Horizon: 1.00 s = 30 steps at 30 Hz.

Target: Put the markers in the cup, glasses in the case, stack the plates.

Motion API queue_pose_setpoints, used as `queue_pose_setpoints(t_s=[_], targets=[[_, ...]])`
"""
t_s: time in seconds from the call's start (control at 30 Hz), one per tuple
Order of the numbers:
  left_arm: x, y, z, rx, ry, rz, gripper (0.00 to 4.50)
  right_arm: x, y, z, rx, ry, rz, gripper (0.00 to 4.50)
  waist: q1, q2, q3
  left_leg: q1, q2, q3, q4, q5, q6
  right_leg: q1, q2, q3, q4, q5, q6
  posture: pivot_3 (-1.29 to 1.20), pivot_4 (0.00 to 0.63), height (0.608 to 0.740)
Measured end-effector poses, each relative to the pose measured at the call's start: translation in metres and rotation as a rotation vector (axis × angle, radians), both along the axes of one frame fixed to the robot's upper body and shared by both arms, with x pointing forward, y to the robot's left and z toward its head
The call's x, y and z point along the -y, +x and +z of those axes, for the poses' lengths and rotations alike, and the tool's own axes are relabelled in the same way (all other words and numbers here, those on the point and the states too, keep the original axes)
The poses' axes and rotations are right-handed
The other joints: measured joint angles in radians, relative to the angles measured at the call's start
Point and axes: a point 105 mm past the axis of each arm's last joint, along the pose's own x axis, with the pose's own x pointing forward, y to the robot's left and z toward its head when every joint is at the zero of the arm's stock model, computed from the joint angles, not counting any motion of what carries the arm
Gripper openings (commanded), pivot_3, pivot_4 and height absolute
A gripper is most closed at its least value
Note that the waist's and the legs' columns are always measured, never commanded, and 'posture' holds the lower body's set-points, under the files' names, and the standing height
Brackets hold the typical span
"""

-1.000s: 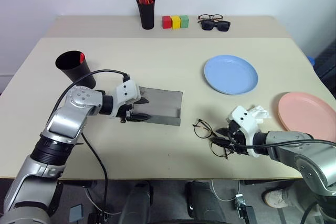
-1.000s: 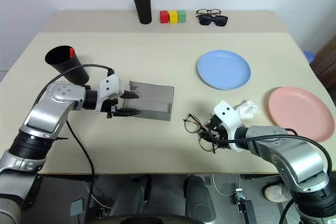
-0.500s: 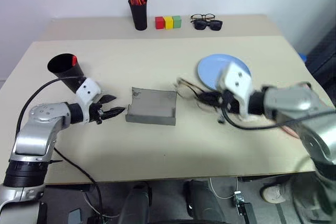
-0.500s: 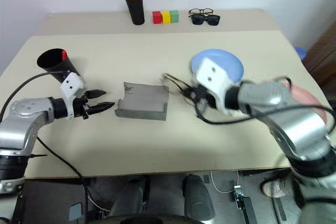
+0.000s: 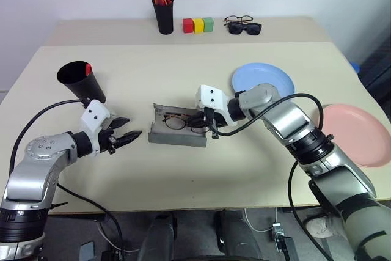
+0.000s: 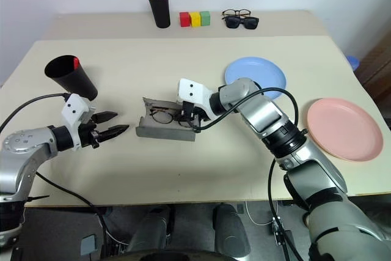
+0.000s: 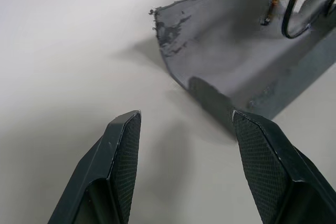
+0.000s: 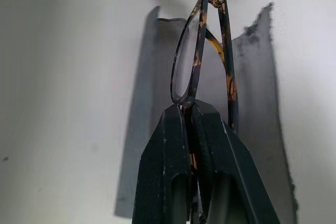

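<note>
Since a second ago my right gripper, pinched shut on the glasses, has carried them over the open case, my left gripper gaping beside it, so I should lower them flat before releasing.

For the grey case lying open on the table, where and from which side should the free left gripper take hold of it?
Grip the case by its upturned end wall nearest the left gripper, coming in low from the robot's left. That end stands up as a thin edge that open fingers could straddle, and it is clear of the glasses, which the right gripper is holding over the tray.
</note>
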Motion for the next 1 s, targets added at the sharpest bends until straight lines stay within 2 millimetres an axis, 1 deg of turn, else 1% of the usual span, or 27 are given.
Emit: queue_pose_setpoints(t_s=[0.1, 0.2, 0.23, 0.27, 0.33, 0.4, 0.47, 0.53, 0.57, 0.63, 0.67, 0.77, 0.87, 0.93, 1.0], targets=[[0.001, 0.002, 0.003, 0.010, -0.007, 0.008, 2.84, -0.010, 0.000, -0.006, -0.021, 0.010, 0.008, 1.08, 0.002, 0.000, 0.000, 0.000, 0.000, 0.000, 0.000, 0.000, 0.000, 0.000, 0.000, 0.000, 0.000, 0.000, 0.000, 0.00, 0.150, 0.740], [0.001, 0.006, 0.009, 0.033, -0.009, 0.013, 2.84, -0.014, 0.005, -0.010, -0.029, 0.016, -0.021, 2.53, 0.004, 0.000, 0.000, 0.000, 0.000, 0.000, 0.000, 0.000, 0.000, 0.000, 0.000, 0.000, 0.000, 0.000, 0.000, 0.00, 0.150, 0.740], [0.001, 0.008, 0.011, 0.039, -0.010, 0.015, 2.84, -0.015, 0.006, -0.010, -0.024, 0.019, -0.027, 3.12, 0.005, 0.000, 0.000, 0.000, 0.000, 0.000, 0.000, 0.000, 0.000, 0.000, 0.000, 0.000, 0.000, 0.000, 0.000, 0.00, 0.150, 0.740], [0.001, 0.010, 0.012, 0.043, -0.012, 0.016, 2.84, -0.016, 0.007, -0.009, -0.019, 0.025, -0.034, 3.59, 0.005, 0.000, 0.000, 0.000, 0.000, 0.000, 0.000, 0.000, 0.000, 0.000, 0.000, 0.000, 0.000, 0.000, 0.000, 0.00, 0.150, 0.740], [0.002, 0.017, 0.016, 0.055, -0.020, 0.015, 2.84, -0.015, 0.011, -0.004, 0.000, 0.044, -0.057, 3.59, 0.006, 0.000, 0.000, 0.000, -0.001, 0.000, 0.000, 0.000, 0.000, 0.000, 0.000, 0.000, 0.000, 0.000, 0.000, 0.00, 0.150, 0.740], [0.008, 0.028, 0.025, 0.086, -0.059, 0.012, 2.29, -0.011, 0.015, 0.003, 0.020, 0.060, -0.083, 3.65, 0.008, 0.000, 0.000, 0.000, -0.001, 0.000, 0.001, 0.000, 0.000, 0.000, 0.000, 0.000, 0.000, 0.000, 0.000, 0.00, 0.150, 0.740], [0.013, 0.042, 0.035, 0.111, -0.102, 0.020, 1.50, -0.009, 0.015, 0.013, 0.044, 0.084, -0.096, 3.65, 0.008, 0.000, 0.000, 0.000, -0.001, 0.000, 0.001, 0.000, 0.000, 0.000, 0.000, 0.000, 0.000, 0.000, 0.000, 0.00, 0.150, 0.740], [0.023, 0.054, 0.045, 0.126, -0.115, -0.011, 0.44, -0.006, 0.011, 0.028, 0.084, 0.120, -0.093, 3.65, 0.008, 0.000, 0.000, -0.001, -0.001, 0.000, 0.001, 0.000, 0.000, 0.000, 0.000, 0.000, 0.000, 0.000, 0.000, 0.00, 0.150, 0.740], [0.030, 0.059, 0.047, 0.125, -0.112, -0.036, 0.07, -0.003, 0.007, 0.035, 0.104, 0.141, -0.092, 3.65, 0.008, 0.000, 0.000, -0.001, -0.001, 0.000, 0.001, 0.000, 0.000, 0.001, 0.000, 0.000, 0.000, 0.000, 0.000, 0.00, 0.150, 0.740], [0.043, 0.068, 0.047, 0.113, -0.102, -0.076, 0.07, 0.004, 0.000, 0.042, 0.129, 0.167, -0.098, 3.65, 0.008, 0.000, 0.000, -0.001, -0.001, 0.000, 0.001, 0.000, 0.000, 0.001, 0.000, 0.000, -0.001, 0.000, 0.000, 0.00, 0.150, 0.740], [0.051, 0.074, 0.046, 0.102, -0.102, -0.100, 0.07, 0.011, -0.003, 0.042, 0.132, 0.171, -0.119, 3.65, 0.008, 0.000, 0.000, -0.001, -0.001, 0.000, 0.001, 0.000, 0.000, 0.001, 0.000, 0.000, -0.001, 0.000, 0.000, 0.00, 0.150, 0.740], [0.074, 0.093, 0.043, 0.070, -0.102, -0.158, 0.07, 0.034, -0.007, 0.029, 0.116, 0.150, -0.218, 3.65, 0.012, 0.000, 0.000, -0.001, -0.002, 0.000, 0.002, 0.000, 0.000, 0.001, -0.001, -0.001, -0.001, 0.000, 0.000, 0.00, 0.150, 0.740], [0.085, 0.110, 0.036, 0.060, -0.014, -0.189, 0.07, 0.048, -0.015, 0.018, 0.093, 0.134, -0.286, 3.65, 0.004, 0.000, 0.000, -0.001, -0.002, 0.000, 0.001, 0.000, 0.000, 0.001, 0.000, 0.000, 0.000, 0.000, 0.000, 0.00, 0.150, 0.740], [0.094, 0.117, 0.030, 0.034, 0.029, -0.224, 0.07, 0.052, -0.023, 0.015, 0.087, 0.136, -0.310, 3.65, 0.000, 0.000, 0.000, -0.001, -0.001, 0.000, 0.001, 0.000, 0.000, 0.000, 0.000, 0.000, 0.000, 0.000, 0.000, 0.00, 0.150, 0.740], [0.102, 0.115, 0.022, -0.014, 0.063, -0.295, 0.07, 0.051, -0.030, 0.012, 0.082, 0.139, -0.319, 3.65, -0.002, 0.000, 0.000, -0.001, -0.001, 0.000, 0.001, 0.000, 0.000, 0.000, 0.000, 0.000, 0.000, 0.000, 0.001, 0.00, 0.150, 0.740]])
